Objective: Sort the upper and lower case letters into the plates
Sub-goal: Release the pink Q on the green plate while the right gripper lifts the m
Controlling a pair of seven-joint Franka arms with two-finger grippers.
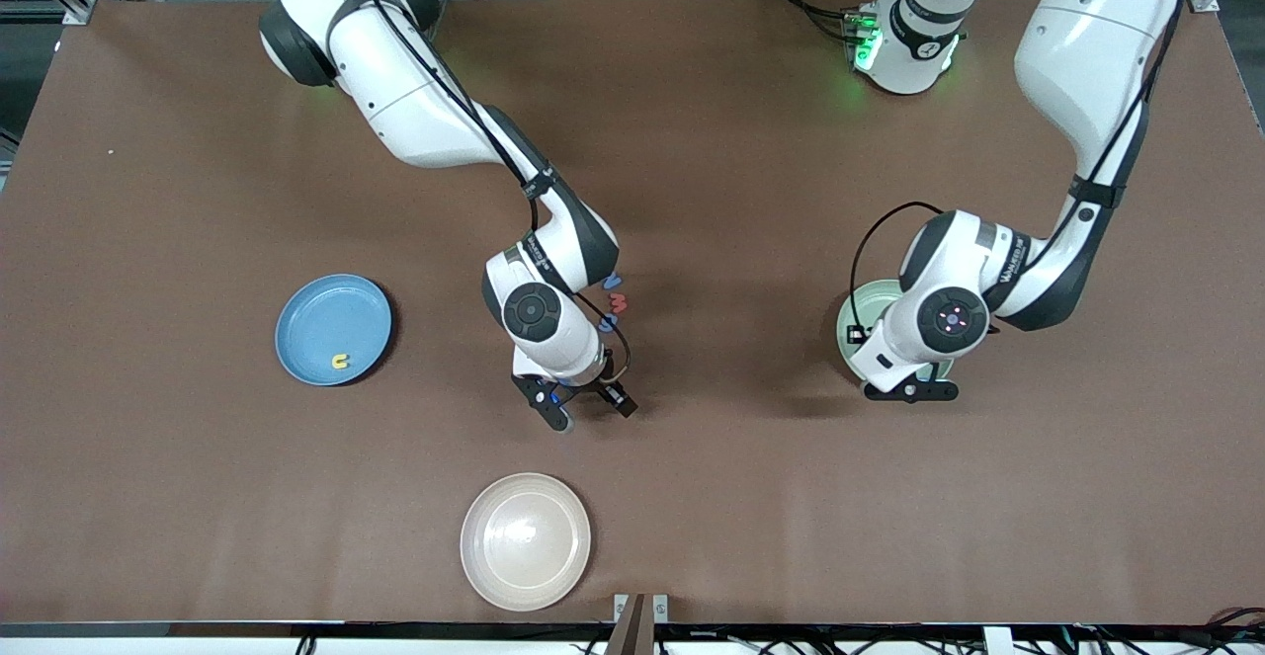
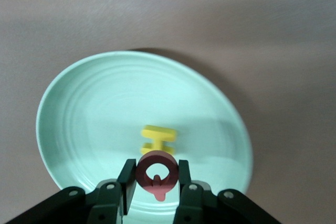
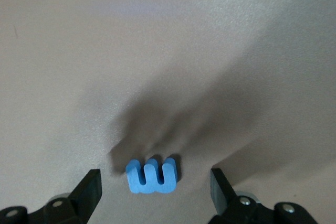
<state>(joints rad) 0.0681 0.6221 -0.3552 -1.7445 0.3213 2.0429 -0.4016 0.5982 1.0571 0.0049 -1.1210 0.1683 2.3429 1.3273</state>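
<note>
Two grippers work at once: the left gripper [image 2: 156,182] pinches a red ring-shaped toy letter [image 2: 156,173] above the pale green round plate [image 2: 79,103] for release, while the right gripper [image 3: 155,190] straddles a blue foam letter [image 3: 152,176] on the brown table [image 3: 157,51], fingers spread for grasping.

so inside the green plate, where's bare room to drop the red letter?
Pale green plate: one yellow letter near the middle; the floor around it out to the rim is bare. Left gripper holds the red letter over the plate, beside the yellow one, the only crowded spot.

L gripper [image 2: 156,179] clamped, R gripper [image 3: 155,192] fingers apart.
</note>
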